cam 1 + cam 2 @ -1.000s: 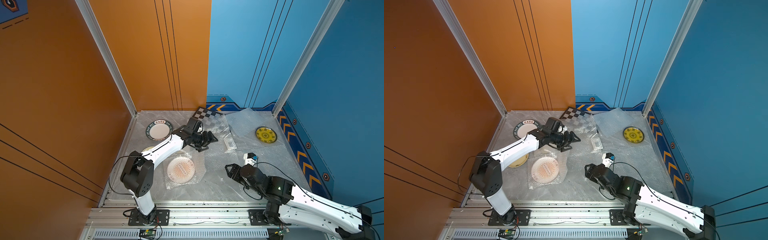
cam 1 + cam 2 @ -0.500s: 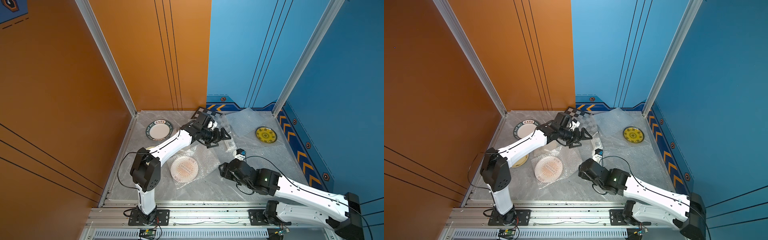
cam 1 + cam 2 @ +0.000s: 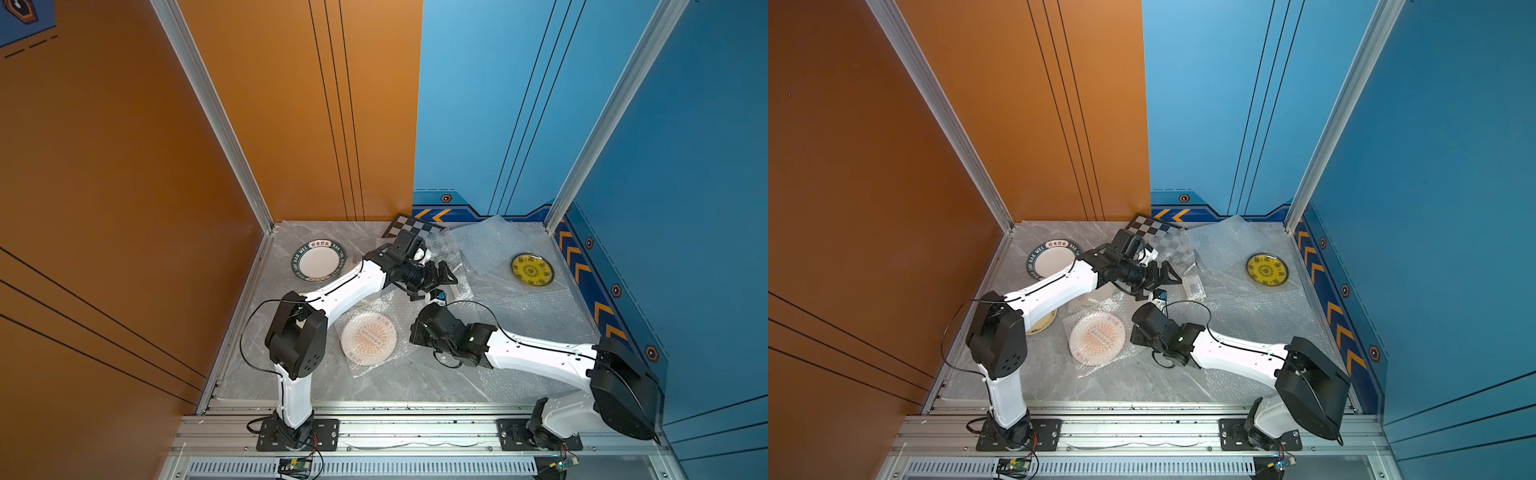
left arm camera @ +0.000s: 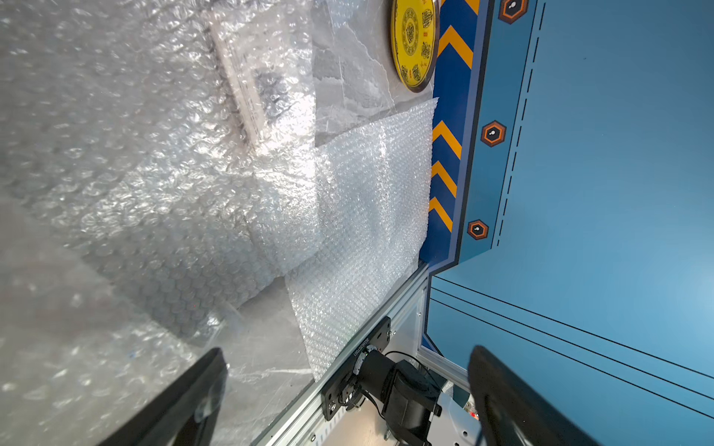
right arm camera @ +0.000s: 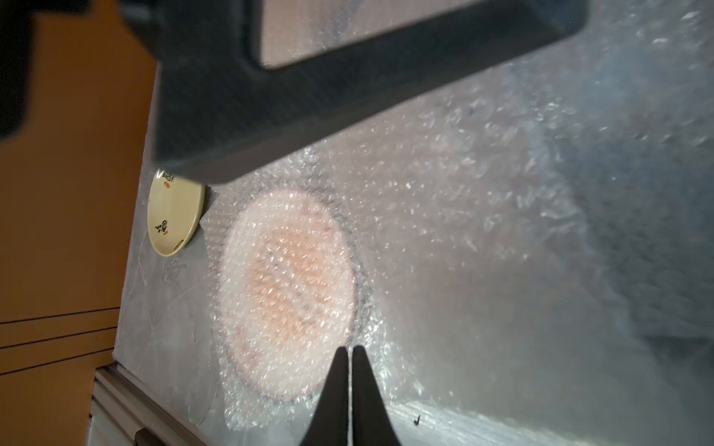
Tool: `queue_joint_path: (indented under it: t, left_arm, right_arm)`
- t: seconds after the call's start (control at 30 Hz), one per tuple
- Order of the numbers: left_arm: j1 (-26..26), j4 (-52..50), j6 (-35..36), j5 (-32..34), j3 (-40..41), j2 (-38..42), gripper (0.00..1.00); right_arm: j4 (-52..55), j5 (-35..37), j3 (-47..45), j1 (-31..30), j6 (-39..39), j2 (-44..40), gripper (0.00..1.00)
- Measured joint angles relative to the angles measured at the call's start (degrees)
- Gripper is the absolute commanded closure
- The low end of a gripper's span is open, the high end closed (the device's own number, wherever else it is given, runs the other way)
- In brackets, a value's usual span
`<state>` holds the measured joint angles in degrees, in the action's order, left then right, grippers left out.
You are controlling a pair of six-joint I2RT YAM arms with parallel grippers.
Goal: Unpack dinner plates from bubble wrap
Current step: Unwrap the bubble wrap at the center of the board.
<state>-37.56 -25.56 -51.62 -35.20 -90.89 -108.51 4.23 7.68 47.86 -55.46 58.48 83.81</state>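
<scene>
Spreading over much of the table (image 3: 395, 386), wrap (image 3: 540, 320) lies in loose flat sheets toward the right wall, probably emptied ones left where they will not get in the way. The left arm (image 3: 332, 291) reaches across to the far middle, near the checkerboard (image 3: 411, 226). The right arm (image 3: 540, 357) stretches low toward the centre, so both meet over the crumpled sheets there. Three plates lie bare and well apart, as if set aside as finished: the yellow plate (image 3: 532, 270) by the right wall, the lettered plate (image 3: 319, 260) at the far left, and the cream plate (image 3: 1045, 324) half hidden under the left arm. The sunburst plate (image 3: 368, 338) lies flat near the front with a sheet over it, so it appears to be the one in hand. The left gripper (image 4: 345, 349) hangs with its jaws wide apart above crumpled wrap, gripping nothing, seemingly ready to take a fold. The right gripper (image 5: 349, 349) has its jaws together, held above the sheet near the sunburst plate's rim; whether film is pinched between them cannot be told.
</scene>
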Motion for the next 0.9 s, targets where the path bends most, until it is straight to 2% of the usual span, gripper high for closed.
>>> queue_joint_path:
  t: [0.33,0.6,0.8,0.9]
  left_arm:
    - [0.0,-2.4,0.3,0.5,-1.0,-2.3,0.02]
    - [0.5,-8.4,0.8,1.9,-7.4,-8.5,0.02]
    - [0.8,-12.3,1.2,4.1,-11.2,-10.0,0.02]
    - [0.8,-11.0,1.0,2.6,-15.6,-10.1,0.02]
  right_arm:
    - [-6.7,-2.6,-2.2,1.1,1.3,7.5,0.96]
    - [-13.6,-2.5,-2.8,1.1,4.8,13.1,0.99]
    - [-19.0,-1.5,-2.9,0.6,7.2,15.4,1.00]
    - [-19.4,-4.0,-3.5,-0.7,8.0,17.7,1.00]
